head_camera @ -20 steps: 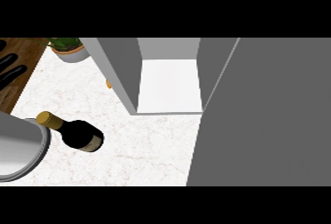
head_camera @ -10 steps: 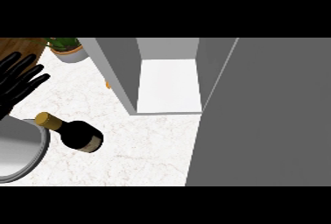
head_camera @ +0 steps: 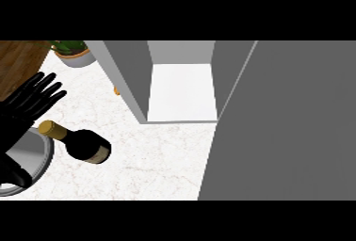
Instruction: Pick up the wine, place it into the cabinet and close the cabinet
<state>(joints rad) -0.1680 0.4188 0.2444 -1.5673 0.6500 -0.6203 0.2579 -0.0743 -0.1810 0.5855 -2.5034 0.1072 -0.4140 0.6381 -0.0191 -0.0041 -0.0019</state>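
Head view, the only one: wine is standing upright on the white table, at about 8 o'clock in the frame, gold-capped neck pointing to 10 o'clock, dark body toward 4 o'clock. The left robot hand is showing at 9 o'clock, fingers straight and spread wide, holding nothing, just above the bottle's cap and not touching it as far as I can tell. Right robot hand isn't showing anywhere. A grey round bowl-like thing is sitting at the left edge, at 8 o'clock, its rim right by the bottle's neck. Potted plant is standing at 11 o'clock, on the table by a wooden surface.

Cabinet is standing open at 12 o'clock, white shelf floor bare, its door swung out and filling the right side from 1 to 5 o'clock.

Progress, judging: nothing is done yet. Bottle isn't grasped, isn't in the cabinet, door isn't closed. Still remaining: close the fingers round the bottle, lift, carry it toward 1 o'clock onto the shelf, release, swing the door shut.
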